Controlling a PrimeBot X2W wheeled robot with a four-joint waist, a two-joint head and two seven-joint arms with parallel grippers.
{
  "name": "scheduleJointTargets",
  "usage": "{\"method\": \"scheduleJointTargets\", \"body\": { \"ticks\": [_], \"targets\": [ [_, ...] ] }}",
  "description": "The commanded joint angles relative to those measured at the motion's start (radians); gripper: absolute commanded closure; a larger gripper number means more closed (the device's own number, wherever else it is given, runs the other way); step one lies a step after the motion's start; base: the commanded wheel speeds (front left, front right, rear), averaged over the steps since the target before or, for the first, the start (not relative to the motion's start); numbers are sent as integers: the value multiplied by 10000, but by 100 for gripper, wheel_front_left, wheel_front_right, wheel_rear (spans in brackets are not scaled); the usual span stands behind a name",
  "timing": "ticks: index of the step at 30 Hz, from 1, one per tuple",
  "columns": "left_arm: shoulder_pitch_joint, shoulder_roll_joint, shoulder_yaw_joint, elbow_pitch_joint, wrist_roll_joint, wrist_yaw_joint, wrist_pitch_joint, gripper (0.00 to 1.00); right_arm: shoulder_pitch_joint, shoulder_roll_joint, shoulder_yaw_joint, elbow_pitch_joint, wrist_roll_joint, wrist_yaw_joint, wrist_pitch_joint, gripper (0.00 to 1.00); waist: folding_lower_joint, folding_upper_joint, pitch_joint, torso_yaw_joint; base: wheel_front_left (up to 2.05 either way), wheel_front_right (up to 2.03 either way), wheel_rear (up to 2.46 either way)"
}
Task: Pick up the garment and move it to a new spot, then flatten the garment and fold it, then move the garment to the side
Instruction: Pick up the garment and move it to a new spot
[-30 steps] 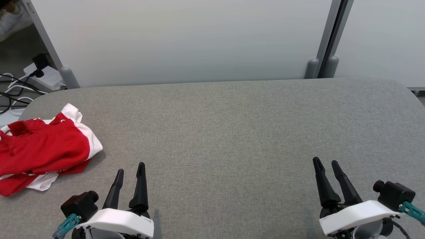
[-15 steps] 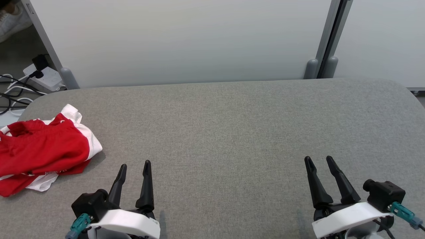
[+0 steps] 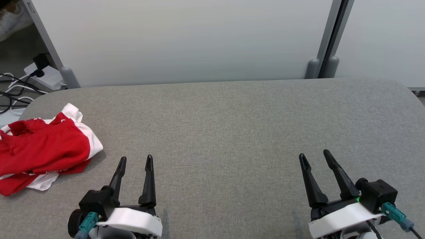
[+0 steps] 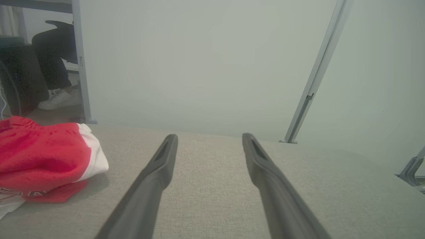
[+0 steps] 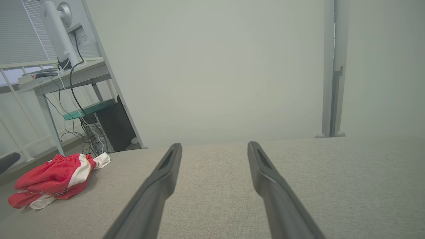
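Observation:
The garment (image 3: 40, 149) is a crumpled red and white piece lying at the table's left edge; it also appears as the garment (image 4: 43, 156) in the left wrist view and the garment (image 5: 53, 181) in the right wrist view. My left gripper (image 3: 136, 158) stands open near the front of the table, a short way right of the cloth, with nothing between its fingers. Far to the right, my right gripper (image 3: 313, 153) is open and empty too. The left gripper (image 4: 209, 135) and the right gripper (image 5: 214, 144) both point across bare grey fabric.
The grey fabric table (image 3: 232, 126) has rounded corners and ends at a pale partition wall (image 3: 186, 39). A power strip with cables (image 3: 43, 76) lies on the floor beyond the left corner. A person's leg and shoe (image 4: 56, 96) are behind the partition.
Both grippers have edged forward and inward over the table, fingers still apart. The garment lies as before.

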Motion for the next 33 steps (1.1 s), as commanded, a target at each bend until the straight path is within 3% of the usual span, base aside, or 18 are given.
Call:
{"method": "scheduleJointTargets", "body": {
  "ticks": [1, 10, 24, 33],
  "targets": [
    [-524, 63, 210, -269, 412, 168, -202, 0, -441, -46, 101, -296, -479, 2, -239, 0, 0, 0, -2, -7, 0, 0, 0],
    [-505, 83, 104, -276, 1064, 303, -437, 0, -362, 4, -184, -215, -1512, 2, -473, 0, 0, 0, -37, -33, 0, 0, 0],
    [-524, 83, 30, -144, 800, 164, -440, 0, -283, 68, -334, -61, -1609, 2, -477, 0, 0, 0, -26, -24, 0, 0, 0],
    [-623, 83, 100, -136, 779, 286, -440, 0, -321, 73, -237, -71, -1637, 2, -477, 0, 0, 0, 12, 652, 0, 0, 0]
  ]
}}
